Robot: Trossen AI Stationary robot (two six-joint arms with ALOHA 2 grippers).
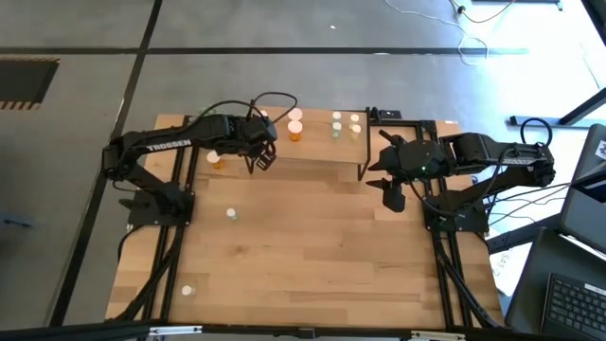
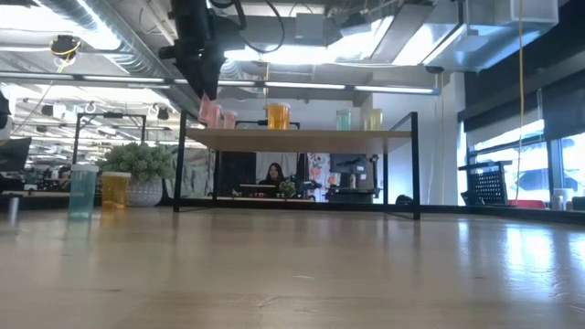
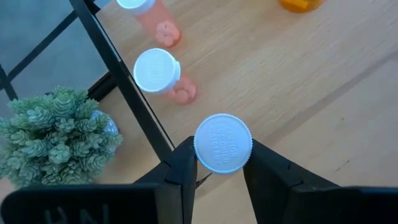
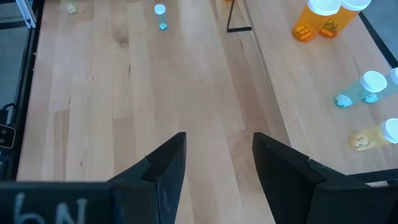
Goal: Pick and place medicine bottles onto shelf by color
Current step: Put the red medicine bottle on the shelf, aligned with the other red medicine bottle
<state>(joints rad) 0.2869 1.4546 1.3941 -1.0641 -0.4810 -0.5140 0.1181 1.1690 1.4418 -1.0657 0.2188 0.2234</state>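
Over the left end of the shelf (image 1: 312, 152), the left tool (image 3: 217, 168) was clamped on a pink bottle (image 3: 222, 143), its white cap showing between the two dark fingers (image 3: 180, 168). In the low view the same pink bottle (image 2: 208, 111) hung just above the board beneath the dark arm. Two further pink bottles (image 3: 160, 73) stood on the shelf just beyond it, close to the black frame edge. Two orange bottles (image 2: 278, 115) stood near the middle of the board, and two pale blue-green bottles (image 2: 344, 119) and two yellow ones (image 2: 373, 119) stood toward the right end.

Off the shelf, one orange bottle (image 1: 217, 159) stood on the surface (image 1: 312, 256) at the left, beneath the left arm. A pale bottle (image 1: 231, 215) stood farther toward the near side, and another (image 1: 187, 290) stood close to the near left corner. A spiky green potted plant (image 3: 56, 134) stood beside the shelf's left leg.

At the right end of the shelf, the right tool (image 4: 217, 162) hung above bare surface with its fingers apart and nothing between them.
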